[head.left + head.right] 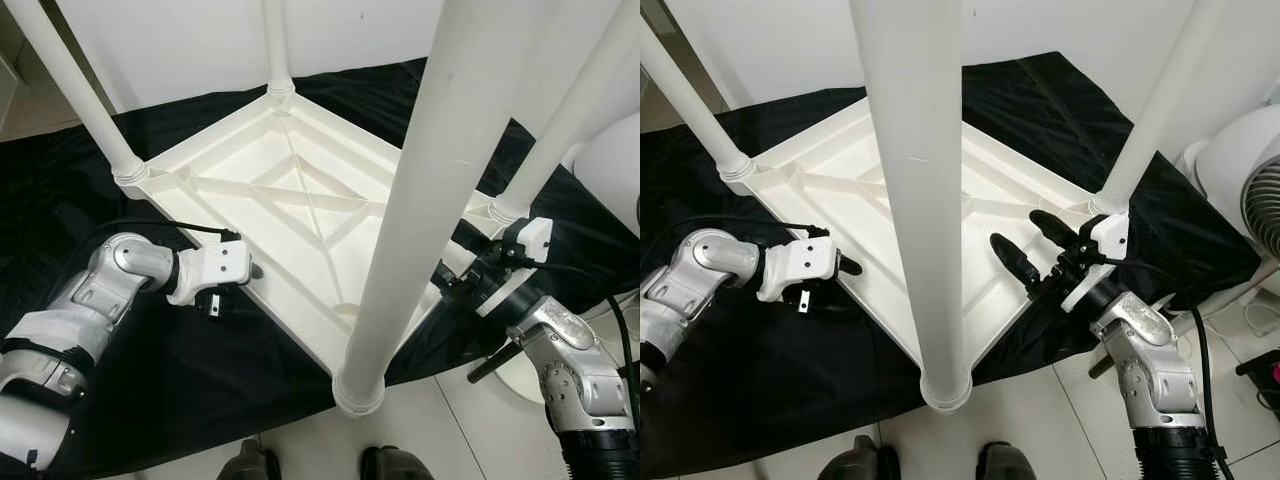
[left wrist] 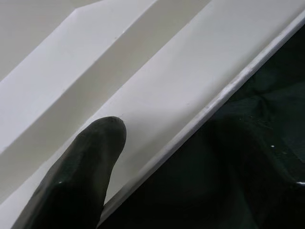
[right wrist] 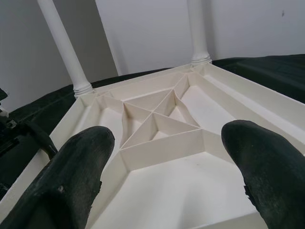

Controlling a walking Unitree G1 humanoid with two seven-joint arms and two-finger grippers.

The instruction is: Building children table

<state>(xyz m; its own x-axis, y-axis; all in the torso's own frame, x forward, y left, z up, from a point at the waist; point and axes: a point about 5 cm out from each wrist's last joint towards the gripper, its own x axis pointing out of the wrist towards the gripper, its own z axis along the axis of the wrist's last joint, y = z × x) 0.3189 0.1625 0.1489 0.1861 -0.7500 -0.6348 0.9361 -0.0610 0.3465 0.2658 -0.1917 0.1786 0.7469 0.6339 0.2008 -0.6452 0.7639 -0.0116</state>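
Observation:
A white plastic children's table [image 1: 300, 190] lies upside down on a black cloth [image 1: 200, 370], with its ribbed underside facing up. Its white legs stand upright at the corners; the nearest leg [image 1: 430, 180] rises straight in front of my head. My left gripper [image 1: 250, 272] is at the table's left rim, open around the rim, with one black finger [image 2: 102, 138] lying on the rim's flat strip and the other outside it. My right gripper [image 1: 1032, 243] hangs open just above the right rim, both fingers pointing inward over the underside [image 3: 157, 119].
A white fan [image 1: 1250, 180] stands close by on the right, beside my right arm. The cloth ends near my feet [image 1: 250, 465] on a pale tiled floor [image 1: 1040, 410]. A white wall [image 1: 180, 40] stands behind the table. Upright legs crowd the space above the table.

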